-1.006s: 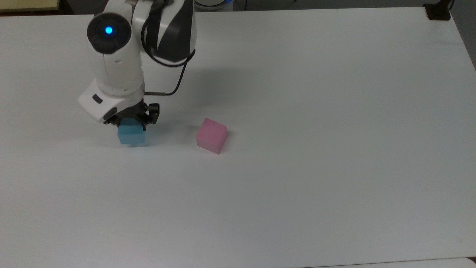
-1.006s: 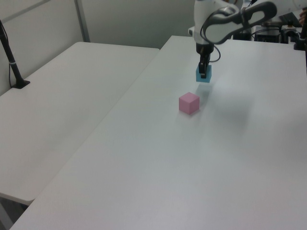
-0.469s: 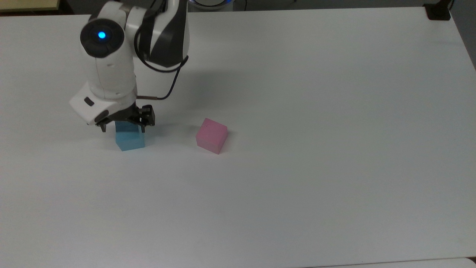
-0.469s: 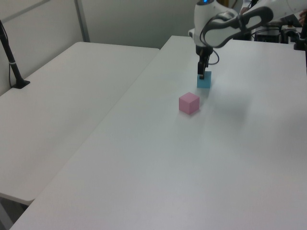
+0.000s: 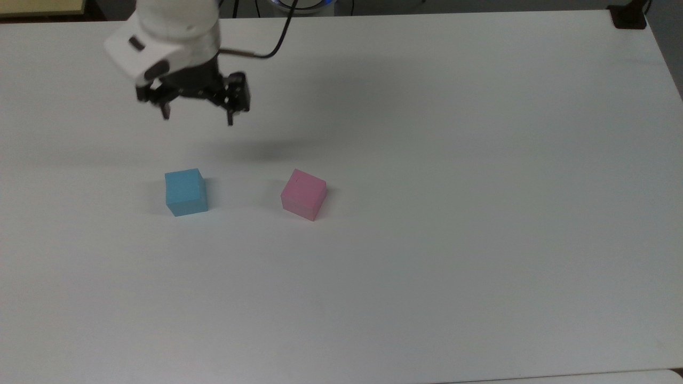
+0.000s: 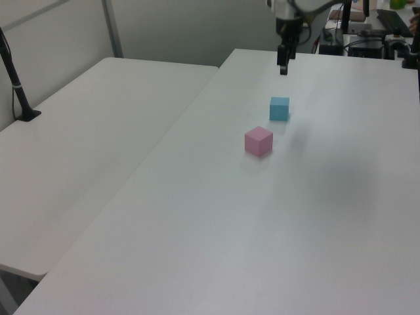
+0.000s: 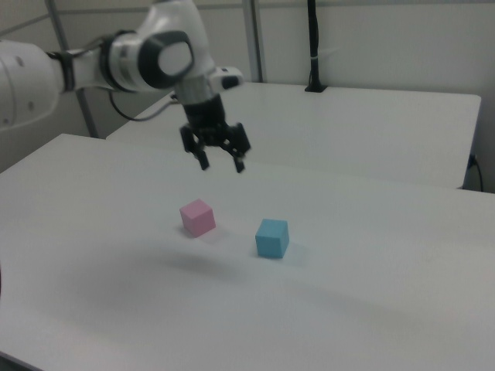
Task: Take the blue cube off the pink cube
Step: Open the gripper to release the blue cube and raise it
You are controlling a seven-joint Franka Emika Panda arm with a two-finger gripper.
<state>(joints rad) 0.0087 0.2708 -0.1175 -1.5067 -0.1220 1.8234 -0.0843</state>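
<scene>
Blue cube [image 5: 185, 192] sits on the table [image 5: 453, 160], apart from the pink cube [image 5: 303, 194], on the top view's left of it. Gripper [image 5: 196, 113] hangs above the blue cube, fingers apart, empty. Removal looks done; next is just retreat.

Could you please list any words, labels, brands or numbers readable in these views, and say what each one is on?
None can be read.
Small matte light-blue cube: plain faces, no text.
Small matte pale-pink cube: plain faces, no text.
White robot arm and its black gripper: no legible marking.
White table: unmarked.
</scene>
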